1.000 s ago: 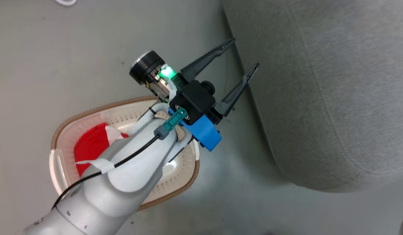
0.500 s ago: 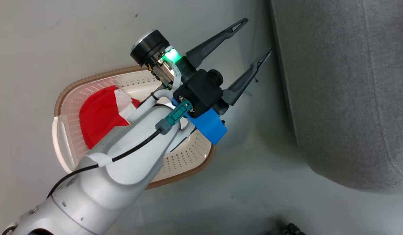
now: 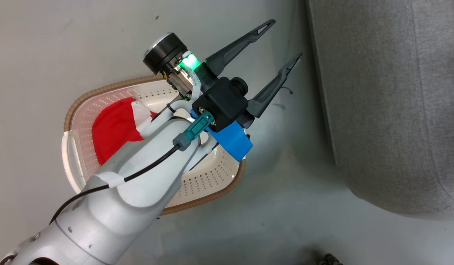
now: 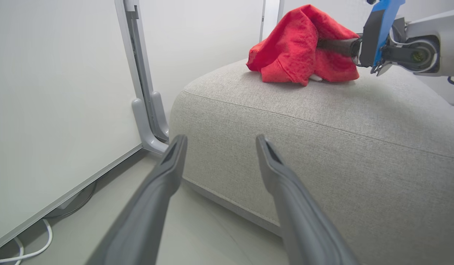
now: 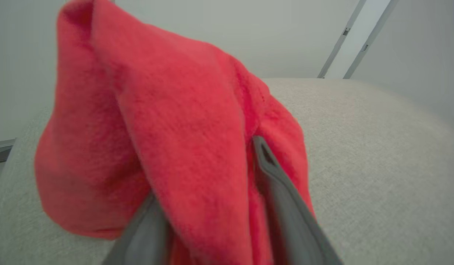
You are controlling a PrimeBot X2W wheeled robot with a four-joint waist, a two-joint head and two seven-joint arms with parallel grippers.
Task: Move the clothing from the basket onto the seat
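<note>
A cream perforated basket (image 3: 208, 176) with a brown rim stands on the floor and holds a red garment with white trim (image 3: 114, 129), partly hidden by my left forearm. My left gripper (image 3: 286, 38) hangs open and empty above the basket's far rim, its fingers pointing at the grey sofa (image 3: 389, 92). In the left wrist view the left gripper (image 4: 221, 139) faces the sofa's side (image 4: 322, 121). A second red garment (image 4: 293, 48) lies bunched on the cushion. My right gripper (image 5: 212, 147) is open inside this garment (image 5: 157, 110), which drapes over its fingers and hides the left fingertip.
Smooth grey floor lies between basket and sofa. A white wall panel with a grey metal post (image 4: 138, 73) stands left of the sofa, and a white cable (image 4: 28, 254) runs along its base. A dark object (image 3: 328, 257) shows at the head view's bottom edge.
The head camera has shifted, so the sofa now sits further right and the basket higher in the picture. My left gripper stays open; both grippers have come lower, and the right one has opened.
</note>
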